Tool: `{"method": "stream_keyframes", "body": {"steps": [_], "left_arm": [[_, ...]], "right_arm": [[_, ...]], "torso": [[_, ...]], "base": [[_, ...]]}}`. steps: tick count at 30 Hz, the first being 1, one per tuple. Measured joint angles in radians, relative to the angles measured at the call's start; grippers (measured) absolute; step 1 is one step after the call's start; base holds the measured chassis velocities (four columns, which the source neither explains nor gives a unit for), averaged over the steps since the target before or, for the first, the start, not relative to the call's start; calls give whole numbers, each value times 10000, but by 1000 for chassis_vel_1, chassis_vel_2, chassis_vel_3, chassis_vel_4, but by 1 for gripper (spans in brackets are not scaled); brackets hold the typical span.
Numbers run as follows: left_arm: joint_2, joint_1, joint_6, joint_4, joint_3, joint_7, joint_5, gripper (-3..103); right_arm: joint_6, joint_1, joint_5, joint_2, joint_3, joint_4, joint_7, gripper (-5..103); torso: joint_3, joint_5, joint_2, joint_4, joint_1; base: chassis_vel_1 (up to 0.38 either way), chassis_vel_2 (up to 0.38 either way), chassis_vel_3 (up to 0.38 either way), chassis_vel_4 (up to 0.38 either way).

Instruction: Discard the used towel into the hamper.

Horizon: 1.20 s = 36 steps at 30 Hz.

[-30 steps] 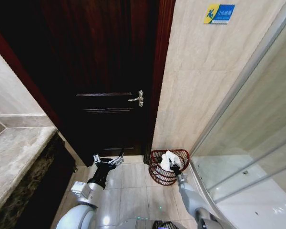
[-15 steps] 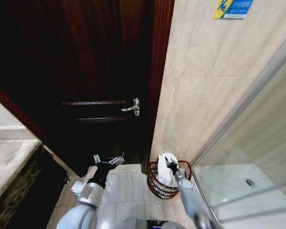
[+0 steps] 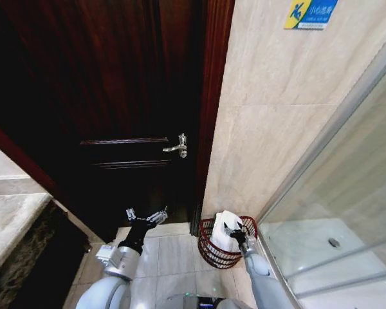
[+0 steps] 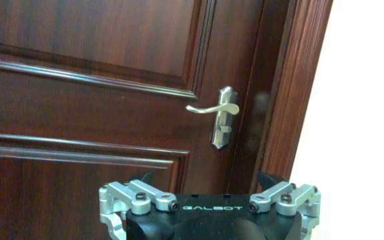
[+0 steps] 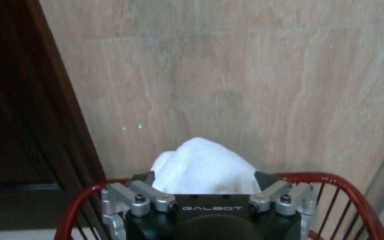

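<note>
The white towel [image 3: 225,230] [image 5: 202,160] stands bunched in the hamper [image 3: 210,250], a round reddish-brown wire basket on the tiled floor between the door frame and the shower. Its top rises above the red rim [image 5: 342,183]. My right gripper [image 3: 233,233] [image 5: 204,176] hovers at the hamper's near side, just over the rim, open, with the towel showing between its spread fingers. My left gripper [image 3: 147,217] [image 4: 209,177] is held open above the floor, facing the dark wooden door.
The closed dark door [image 3: 128,116] has a silver lever handle [image 3: 177,147] [image 4: 216,108]. A beige tiled wall [image 3: 270,141] rises behind the hamper. The glass shower enclosure [image 3: 338,193] is on the right, a stone counter [image 3: 6,222] on the left.
The whole head picture has shifted, so the camera moved. My right gripper has stayed at the hamper beside the towel. The left arm holds the same pose.
</note>
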<state>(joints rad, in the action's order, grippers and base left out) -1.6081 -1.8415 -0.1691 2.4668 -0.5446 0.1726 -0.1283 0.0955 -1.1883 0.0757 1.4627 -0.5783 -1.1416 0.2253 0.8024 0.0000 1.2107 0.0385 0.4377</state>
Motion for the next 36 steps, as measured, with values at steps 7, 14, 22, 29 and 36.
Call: {"method": "stream_keyframes", "body": {"steps": [7, 14, 22, 29, 36], "left_arm": [[0, 0, 0, 0, 0, 0, 0, 100], [0, 1, 0, 0, 0, 0, 0, 100], [0, 0, 0, 0, 0, 0, 0, 100], [0, 0, 0, 0, 0, 0, 0, 100], [0, 0, 0, 0, 1, 0, 0, 100]], "right_arm": [[292, -217, -57, 126, 7, -23, -18, 100], [616, -832, -40, 181, -19, -507, -10, 100], [1051, -1637, -39, 238, -124, -1451, -182, 100], [1413, -2248, 622, 340, -212, -2397, -375, 100], [1843, -3153, 688, 307, -379, -4025, -501, 100]], "torso": [[0, 1, -1, 0, -1], [0, -1, -1, 0, -1], [-1, 0, -2, 0, -1], [-1, 0, -2, 0, -1], [-1, 1, -2, 1, -1]], "base": [[0, 0, 0, 0], [0, 0, 0, 0], [0, 0, 0, 0], [0, 0, 0, 0], [0, 0, 0, 0]]}}
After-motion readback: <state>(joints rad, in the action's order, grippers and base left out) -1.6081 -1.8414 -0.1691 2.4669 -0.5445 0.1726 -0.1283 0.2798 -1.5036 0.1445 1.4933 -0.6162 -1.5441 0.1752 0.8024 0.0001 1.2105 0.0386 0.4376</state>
